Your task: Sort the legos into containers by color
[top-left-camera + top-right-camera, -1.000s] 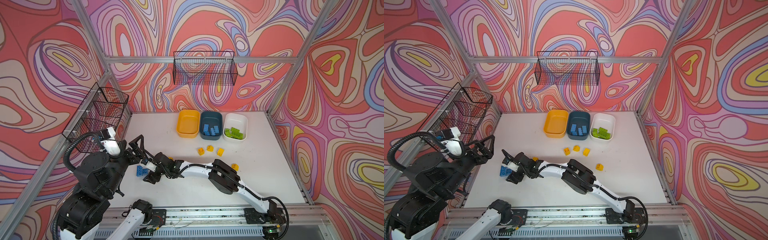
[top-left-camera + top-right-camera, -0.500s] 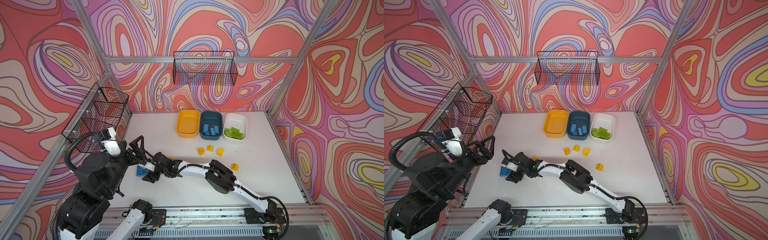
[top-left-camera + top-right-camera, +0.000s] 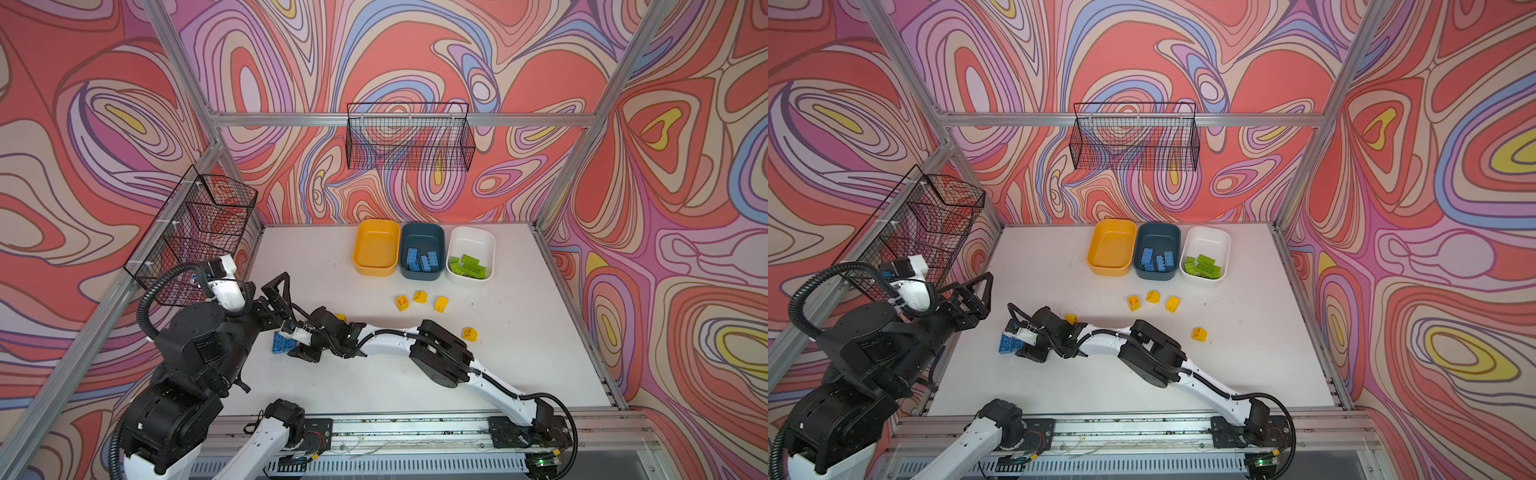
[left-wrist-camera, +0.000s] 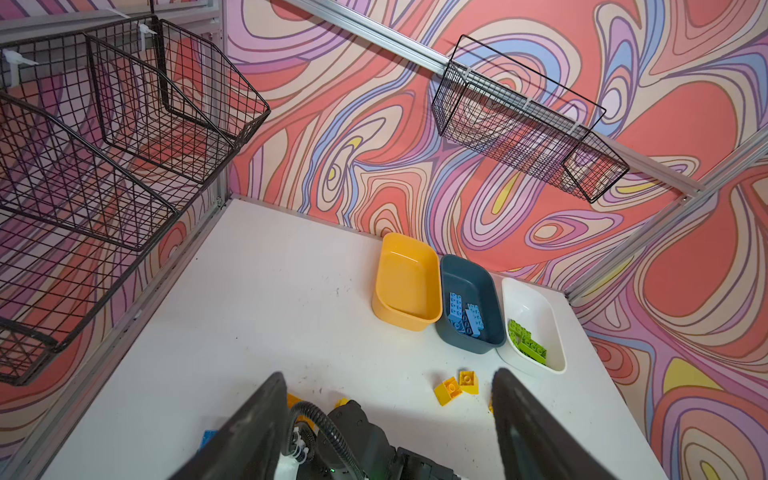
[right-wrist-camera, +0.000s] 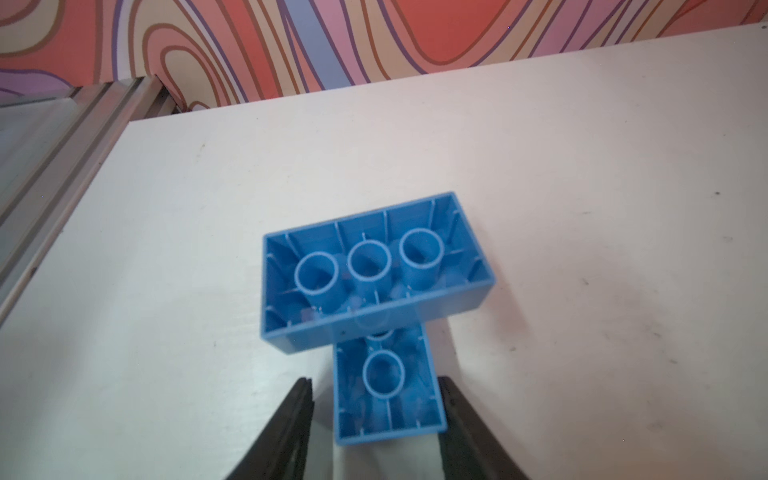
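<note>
- The right gripper (image 3: 297, 338), reaching across to the near left part of the white bench (image 3: 332, 386), is straddling the nearer blue brick (image 5: 388, 390) of two, both lying hollow side up.
- One finger (image 5: 461, 415) is touching that brick's side, while a sliver of bench is showing between the brick and the opposite finger (image 5: 291, 415). Whether the gripper is truly pinching the brick I cannot tell.
- The second blue brick (image 5: 374, 270) is lying crosswise at the first one's far end, touching it, so the two are forming a T.
- The left gripper (image 4: 388, 374) is hanging above the bench just beside this spot, its fingers spread wide and gripping nothing.
- Two yellow bricks are sitting just behind the right wrist, and another yellow brick (image 3: 470, 333) is lying near the right elbow.
- Farther back, three yellow bricks (image 3: 419, 296) are sitting in a loose row.
- Against the back wall three tubs are standing side by side: the yellow tub (image 3: 374, 249), the teal tub (image 3: 422, 237) holding blue bricks (image 3: 422, 259), and the white tub (image 3: 473, 241) holding green bricks (image 3: 467, 265).
- Black wire baskets (image 3: 409, 137) are hanging on the walls above.
</note>
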`<state>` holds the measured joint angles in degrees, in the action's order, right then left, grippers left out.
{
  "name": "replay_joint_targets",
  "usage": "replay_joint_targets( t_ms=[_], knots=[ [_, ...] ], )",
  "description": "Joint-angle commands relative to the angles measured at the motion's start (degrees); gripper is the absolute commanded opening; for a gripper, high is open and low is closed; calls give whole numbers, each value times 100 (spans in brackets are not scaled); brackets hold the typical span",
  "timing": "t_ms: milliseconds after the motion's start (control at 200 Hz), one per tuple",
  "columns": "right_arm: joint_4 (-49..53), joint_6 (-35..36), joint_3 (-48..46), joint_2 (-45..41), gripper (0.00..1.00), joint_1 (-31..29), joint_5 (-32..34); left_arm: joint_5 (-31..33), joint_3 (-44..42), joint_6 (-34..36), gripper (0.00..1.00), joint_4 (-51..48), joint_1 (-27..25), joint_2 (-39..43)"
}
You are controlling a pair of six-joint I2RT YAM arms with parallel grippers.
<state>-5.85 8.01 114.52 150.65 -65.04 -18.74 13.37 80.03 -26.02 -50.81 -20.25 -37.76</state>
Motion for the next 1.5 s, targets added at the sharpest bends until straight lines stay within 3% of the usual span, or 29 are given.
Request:
replay_joint_targets(
  t_ms=[0,145,361,626,1032,1297,1492],
  knots=[
    [125,128,-373,-96,42,17,176,19,-67,75,77,73,11,-100],
    [25,124,-624,-285,38,15,276,-25,-133,62,77,143,5,-135],
    [-742,-19,-1823,-997,34,36,468,-53,-259,66,77,282,7,-196],
    [-769,-114,-2343,-1456,30,78,566,-93,-345,62,77,294,8,-149],
    [-1143,-1154,-5278,-4057,30,593,956,-697,-1592,-427,77,1237,10,-172],
    [438,-1574,-5833,-5377,30,773,1233,-1009,-2254,-864,77,1816,11,-240],
    [1620,-1790,-5969,-5898,29,889,1460,-1174,-2747,-1115,76,2124,8,-276]
  ],
)
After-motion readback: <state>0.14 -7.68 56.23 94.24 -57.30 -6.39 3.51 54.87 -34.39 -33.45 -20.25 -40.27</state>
